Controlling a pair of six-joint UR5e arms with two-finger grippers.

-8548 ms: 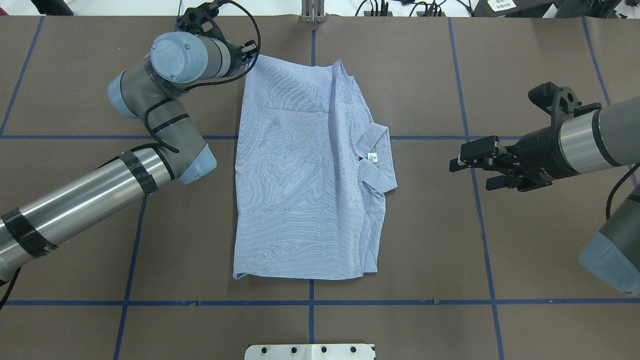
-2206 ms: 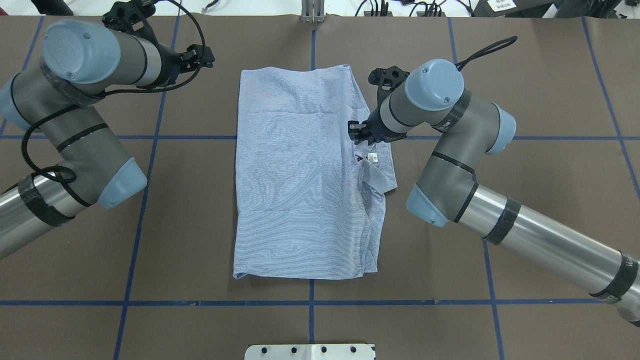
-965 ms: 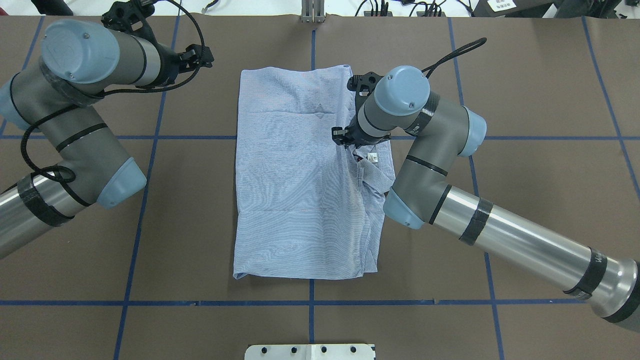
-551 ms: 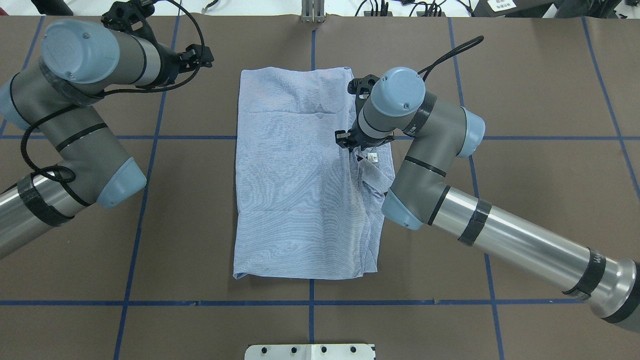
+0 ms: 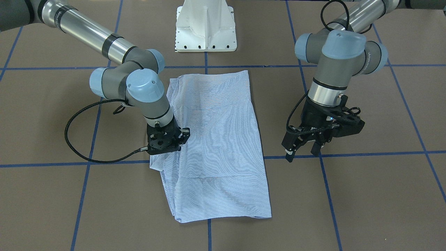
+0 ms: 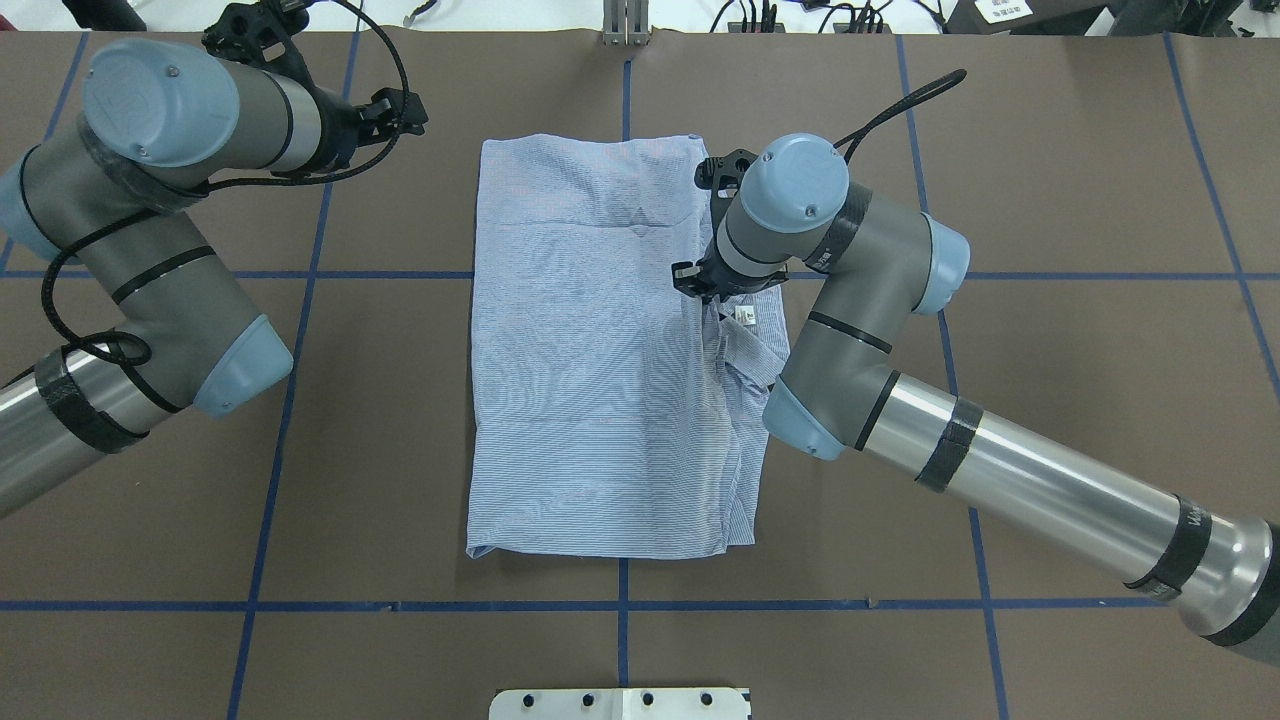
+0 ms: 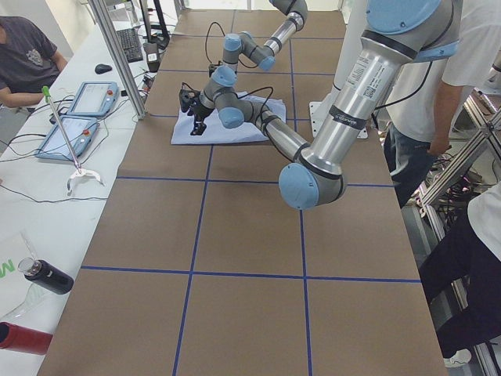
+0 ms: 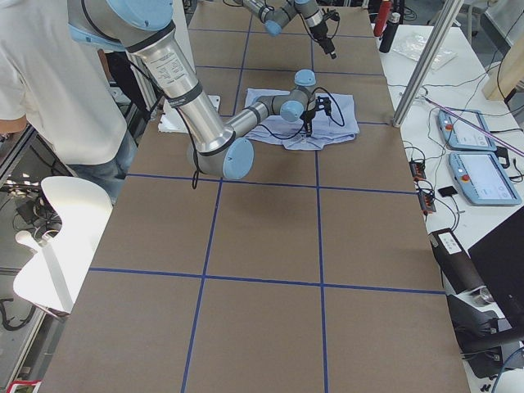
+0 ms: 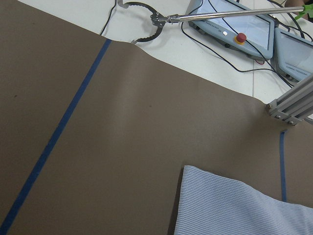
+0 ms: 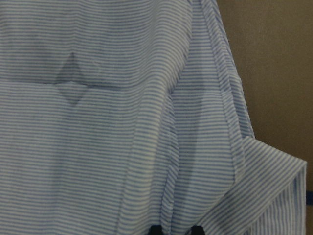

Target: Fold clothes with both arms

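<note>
Shirt (image 6: 590, 400) lies flat on worktop (image 6: 1050, 400), folded to narrow rectangle, collar (image 6: 755, 352) side directly under right fingers (image 10: 155, 230). Those fingers nearly together with raised pleat of cloth between tips. Still closing on shirt edge, likely to lift that side for next fold. Left fingers (image 5: 288, 152) apart and empty above bare worktop, shirt just beside them; probably parked clear of cloth.

Right wrist view shows pleat between tips; overhead hides it under right arm (image 6: 1000, 480). Front view shows left fingers' gap; left wrist view shows only shirt corner.

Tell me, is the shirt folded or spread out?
Folded: the shirt lies as a compact rectangle, no sleeves showing, collar at one edge.
</note>
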